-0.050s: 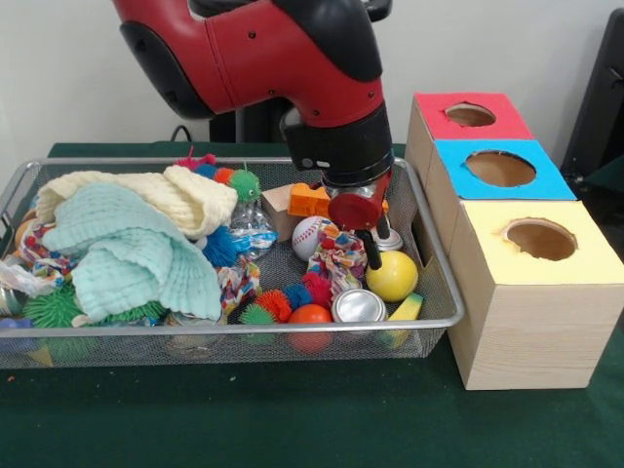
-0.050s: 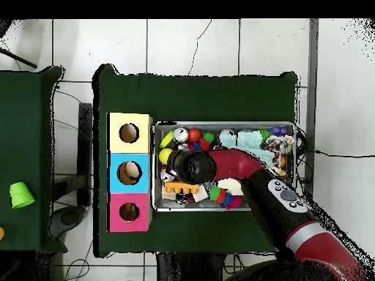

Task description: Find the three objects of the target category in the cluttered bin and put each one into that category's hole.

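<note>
The arm reaches down into the wire bin (image 1: pixel 444 292) at its end nearest the three boxes. The gripper (image 1: pixel 373 255) hangs just above a rope-knot toy (image 1: pixel 339 252), beside the yellow ball (image 1: pixel 393 276) and the baseball (image 1: pixel 306 237). The gripper is open.

The target category is not marked in these views. If balls are the target, candidates lie close: the yellow ball and the baseball flank the gripper, and an orange ball (image 1: pixel 310 316) rests against the near wall of the bin. Being round, these have no long axis and no heading, so approach angle is not critical.

Risks from here:
- A ball may roll away on contact, since it rests loosely among a metal tin (image 1: pixel 358 306) and soft toys.
- The rope-knot toy may snag on descent and lift with the grasp.
- The pale cloths (image 1: pixel 132 244) cover the far end of the bin and may hide further targets.
- The yellow-topped box (image 1: pixel 585 255), blue-topped box (image 1: pixel 551 180) and red-topped box (image 1: pixel 429 105) each carry one hole; a wrong choice misfiles the object
</note>
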Available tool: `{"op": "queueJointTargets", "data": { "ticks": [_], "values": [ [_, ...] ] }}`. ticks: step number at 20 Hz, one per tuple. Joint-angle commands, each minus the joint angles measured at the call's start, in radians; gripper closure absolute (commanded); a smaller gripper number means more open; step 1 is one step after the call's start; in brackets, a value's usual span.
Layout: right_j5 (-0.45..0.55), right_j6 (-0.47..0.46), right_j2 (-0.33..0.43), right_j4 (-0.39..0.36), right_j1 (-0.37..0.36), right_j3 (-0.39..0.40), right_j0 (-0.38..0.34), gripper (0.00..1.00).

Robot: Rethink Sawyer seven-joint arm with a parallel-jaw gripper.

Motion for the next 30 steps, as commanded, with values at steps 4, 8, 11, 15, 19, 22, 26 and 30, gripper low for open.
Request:
{"op": "queueJointTargets", "data": {
  "ticks": [4, 8, 11, 15, 19, 22, 26, 30],
  "values": [
    [0.249, 0.18, 0.003, 0.163, -0.167, 0.009, 0.015, 0.0],
    [0.337, 0.13, 0.002, 0.195, -0.192, -0.009, 0.003, 0.0],
    [0.395, 0.095, -0.003, 0.196, -0.196, -0.037, 0.001, 0.0],
    [0.428, -0.032, 0.017, 0.143, -0.146, -0.083, -0.035, 0.0],
    [0.382, -0.117, 0.037, 0.083, -0.077, -0.101, -0.073, 0.0],
    [0.344, -0.116, 0.04, 0.058, -0.038, -0.105, -0.084, 0.0],
    [0.338, -0.153, 0.059, 0.027, 0.002, -0.126, -0.109, 0.0],
    [0.33, -0.18, 0.076, -0.008, 0.022, -0.123, -0.151, 0.0]
  ]
}}
